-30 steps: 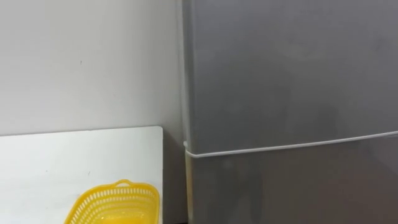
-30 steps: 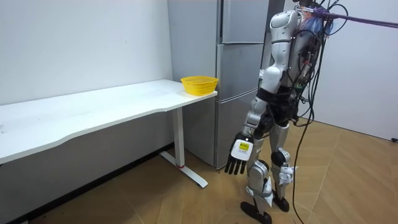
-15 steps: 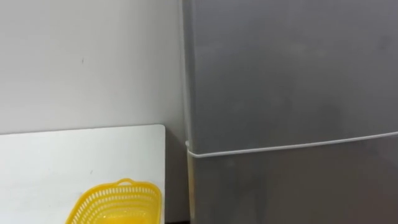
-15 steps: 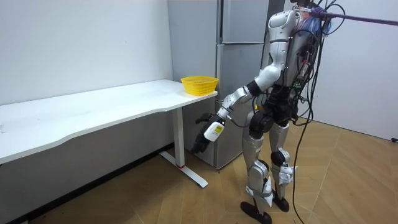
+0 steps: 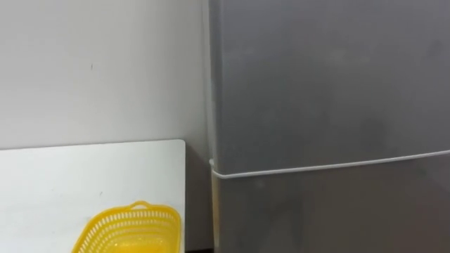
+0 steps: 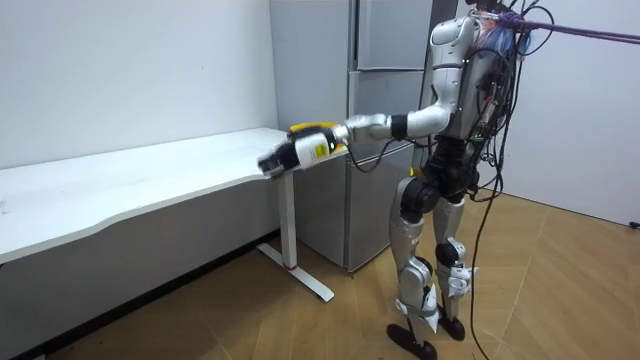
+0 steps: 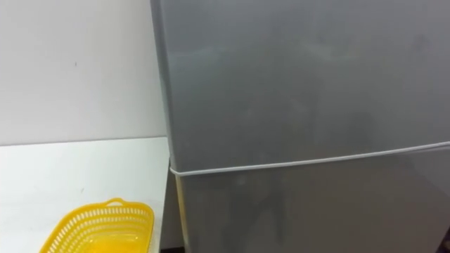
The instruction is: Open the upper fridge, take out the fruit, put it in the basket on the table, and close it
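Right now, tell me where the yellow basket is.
The yellow basket sits at the lower left of the eye views, on the white table, at its end nearest the fridge, which stands to its right.

Long white table (image 6: 150, 180) on white legs just beside the left hand (image 6: 276, 162). Beyond the hand, plain pale wall (image 6: 130, 70). Well below, light wood floor (image 6: 250, 330), evenly lit.
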